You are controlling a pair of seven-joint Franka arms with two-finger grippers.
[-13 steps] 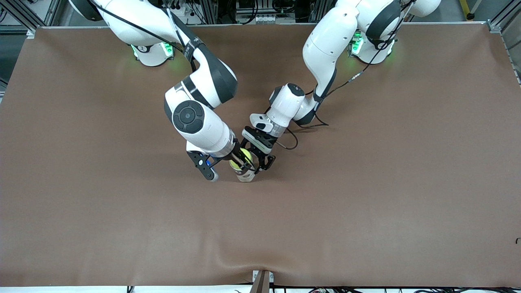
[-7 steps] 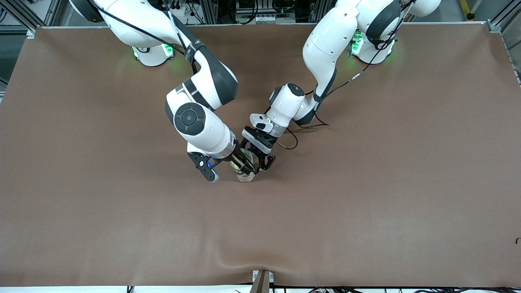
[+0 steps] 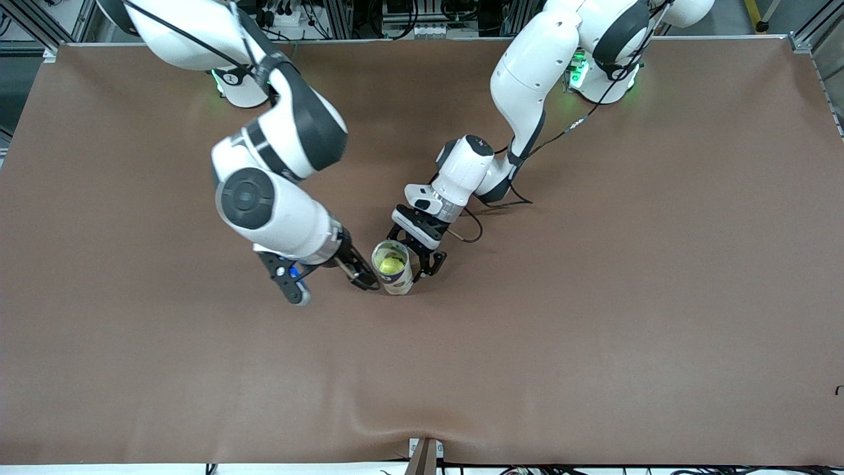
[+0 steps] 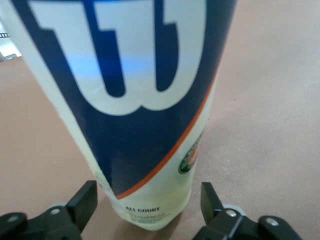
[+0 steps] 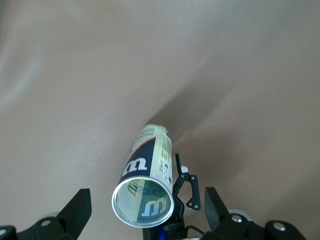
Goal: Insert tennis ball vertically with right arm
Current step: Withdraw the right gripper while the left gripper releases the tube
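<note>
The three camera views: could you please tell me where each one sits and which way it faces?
Front view: high across the table, facing both arms; ball inside the can.
Left wrist view: on the left arm, facing the can's label; left claw fingers flank its base.
Right wrist view: on the right arm, looking down at the can's open top; right claw open.
All three share the can.

A brown table (image 3: pixel 593 316) carries the scene, with metal framing (image 3: pixel 369 20) along its robot-side edge.
</note>
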